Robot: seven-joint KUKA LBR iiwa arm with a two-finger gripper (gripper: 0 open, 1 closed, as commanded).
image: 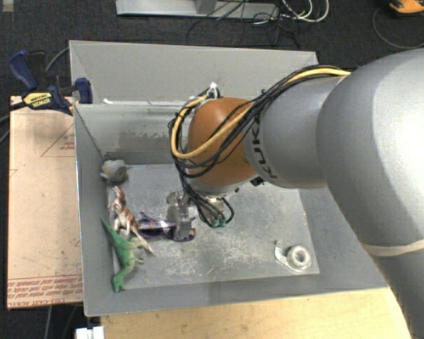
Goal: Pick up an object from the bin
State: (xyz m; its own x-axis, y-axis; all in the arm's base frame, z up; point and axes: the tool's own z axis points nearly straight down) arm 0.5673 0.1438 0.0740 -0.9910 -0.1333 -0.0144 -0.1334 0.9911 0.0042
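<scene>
Gripper [181, 221] down on bin [254, 256] floor, just beside dark purple object [154, 225]; green dinosaur [125, 253] near; grip width: cannot tell.

Dark letters, partly legible as "KU", were printed on the grey arm [304, 136], just beside its orange cover [219, 143]. Other print was too small to be read.

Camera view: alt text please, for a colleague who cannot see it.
The claw hangs low in the grey metal bin, right beside a small dark purple object near the middle. Left of it lie a brown-and-white striped toy animal, a green plastic toy dinosaur and a grey lump; a white ring-shaped piece sits lower right.
</scene>
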